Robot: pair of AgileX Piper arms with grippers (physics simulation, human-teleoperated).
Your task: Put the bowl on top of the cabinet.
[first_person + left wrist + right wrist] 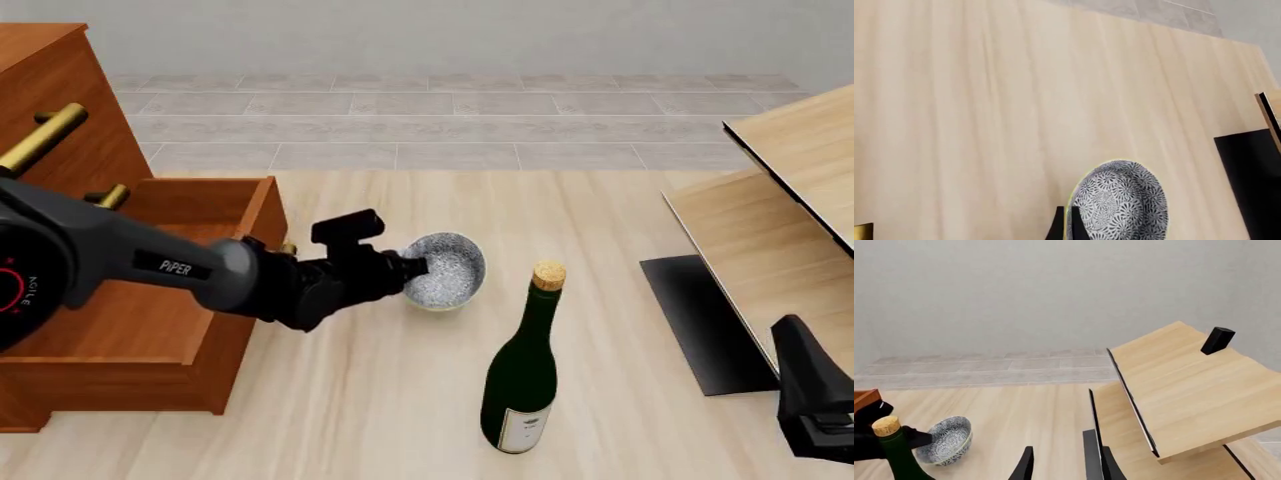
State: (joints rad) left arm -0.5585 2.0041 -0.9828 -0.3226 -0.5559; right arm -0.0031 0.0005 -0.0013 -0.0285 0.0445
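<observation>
The cabinet (80,250) stands at the far left of the desk (374,400), reddish-brown, with brass bar handles (40,140) on its front. One drawer (200,200) is pulled out toward the middle of the desk.

My left arm (134,265) reaches out in front of that drawer toward the middle. My left gripper (416,266) is clamped on the bowl (447,272), its dark fingers (1066,227) pinching the near-left rim. The bowl is tilted, its speckled inside facing partly toward me in the front view; in the left wrist view its patterned surface fills the space just past my fingertips. It sits low over the desk, just right of the open drawer and well below the cabinet's top. I cannot tell whether it touches the desk or is lifted a little.

Just right of the bowl and nearer to me stands a bottle (525,375), upright, dark green with a cork (549,273) and a pale label.

Further right, pale furniture (761,230) with black edging leans over a black panel (701,320) on the desk.

My right gripper (1057,460) is low at the right edge of the front view, well apart from the bowl. Its fingers stand parted with nothing between them.
</observation>
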